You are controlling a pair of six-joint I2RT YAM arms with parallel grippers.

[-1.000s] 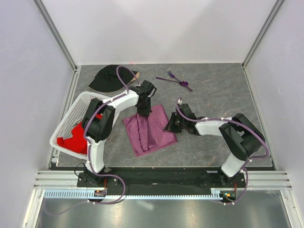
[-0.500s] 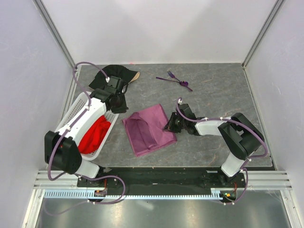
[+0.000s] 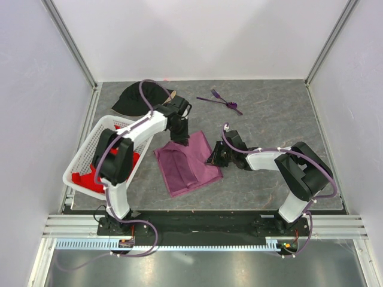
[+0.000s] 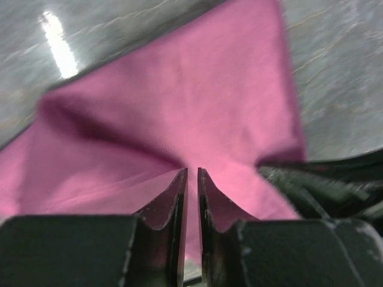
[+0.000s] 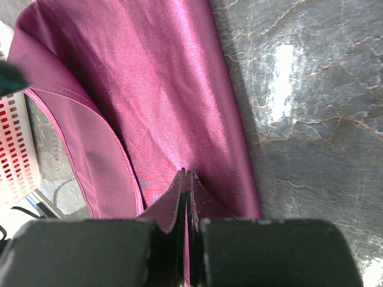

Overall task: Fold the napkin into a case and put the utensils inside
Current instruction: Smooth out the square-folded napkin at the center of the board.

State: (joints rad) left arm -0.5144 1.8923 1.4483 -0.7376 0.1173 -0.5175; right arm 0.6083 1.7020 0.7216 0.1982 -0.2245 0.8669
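Observation:
The plum-purple napkin (image 3: 185, 164) lies partly folded on the grey table, with a fold along its left half. My left gripper (image 3: 180, 137) is at its far edge; in the left wrist view its jaws (image 4: 192, 170) stand almost together, empty above the napkin (image 4: 179, 101). My right gripper (image 3: 213, 160) is at the napkin's right edge; in the right wrist view it (image 5: 187, 173) is shut on a thin layer of the napkin (image 5: 167, 89). The purple utensils (image 3: 220, 100), one a fork, lie at the back of the table, apart from both grippers.
A black cap (image 3: 137, 98) lies at the back left. A white lattice basket (image 3: 81, 158) holding a red cloth (image 3: 84, 179) stands at the left, close to the napkin; its wall also shows in the right wrist view (image 5: 15, 149).
Half a second ago my left arm was over by the basket and cap; it is back over the napkin's far edge, shut but not holding it. The right gripper has stayed on the napkin's right edge.

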